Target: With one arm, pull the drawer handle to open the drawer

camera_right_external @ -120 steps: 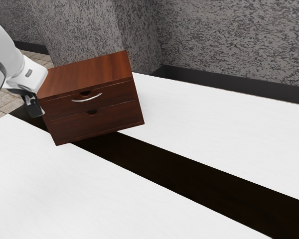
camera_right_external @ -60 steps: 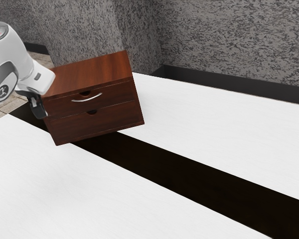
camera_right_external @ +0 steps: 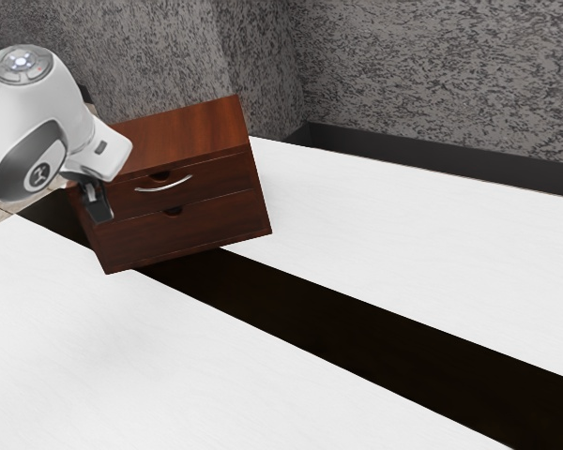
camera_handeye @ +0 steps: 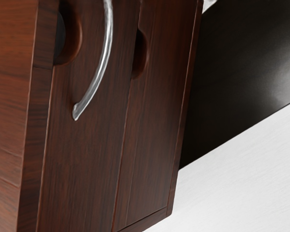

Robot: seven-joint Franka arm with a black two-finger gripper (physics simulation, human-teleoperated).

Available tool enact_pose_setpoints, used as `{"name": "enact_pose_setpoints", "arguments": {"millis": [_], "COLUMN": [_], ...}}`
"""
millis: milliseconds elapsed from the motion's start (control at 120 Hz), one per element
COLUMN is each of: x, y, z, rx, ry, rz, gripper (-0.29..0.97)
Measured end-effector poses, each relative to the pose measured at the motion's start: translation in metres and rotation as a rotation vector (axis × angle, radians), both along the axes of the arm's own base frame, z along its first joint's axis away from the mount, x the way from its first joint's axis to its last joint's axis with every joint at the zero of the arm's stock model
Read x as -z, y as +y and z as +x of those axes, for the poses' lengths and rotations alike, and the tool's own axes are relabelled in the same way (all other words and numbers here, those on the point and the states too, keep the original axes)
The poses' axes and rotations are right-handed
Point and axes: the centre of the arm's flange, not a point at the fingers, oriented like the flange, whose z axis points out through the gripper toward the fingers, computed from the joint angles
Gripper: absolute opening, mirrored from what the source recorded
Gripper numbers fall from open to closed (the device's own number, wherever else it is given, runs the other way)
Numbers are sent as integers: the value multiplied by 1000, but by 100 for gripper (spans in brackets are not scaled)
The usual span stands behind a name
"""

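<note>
Drawer handle (camera_right_external: 164, 184), a curved silver bar, is being presented on the shut-looking upper drawer (camera_right_external: 218, 174) of the wooden cabinet (camera_right_external: 169, 136). The gripper (camera_right_external: 96, 200) is being held beside the cabinet front's edge at the exterior view's left, apart from the handle, seemingly to line up a grasp. How far it is opened cannot be told.

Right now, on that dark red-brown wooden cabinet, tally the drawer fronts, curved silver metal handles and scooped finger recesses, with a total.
Dark red-brown wooden drawer fronts: 2, upper and lower
Curved silver metal handle: 1, on the upper front
Scooped finger recesses: 2, upper and lower
Total: 5
</note>
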Motion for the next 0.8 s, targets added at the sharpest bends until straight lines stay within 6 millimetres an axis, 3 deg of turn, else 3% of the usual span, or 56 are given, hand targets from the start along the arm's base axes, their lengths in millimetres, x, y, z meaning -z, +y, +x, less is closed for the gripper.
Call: {"name": "enact_pose_setpoints", "arguments": {"millis": [183, 508, 800], "x": [15, 28, 39], "y": [-15, -16, 4], "z": [17, 38, 49], "rx": [28, 22, -14], "ry": [8, 12, 13], "rz": [-11, -16, -21], "gripper": [68, 68, 68]}}
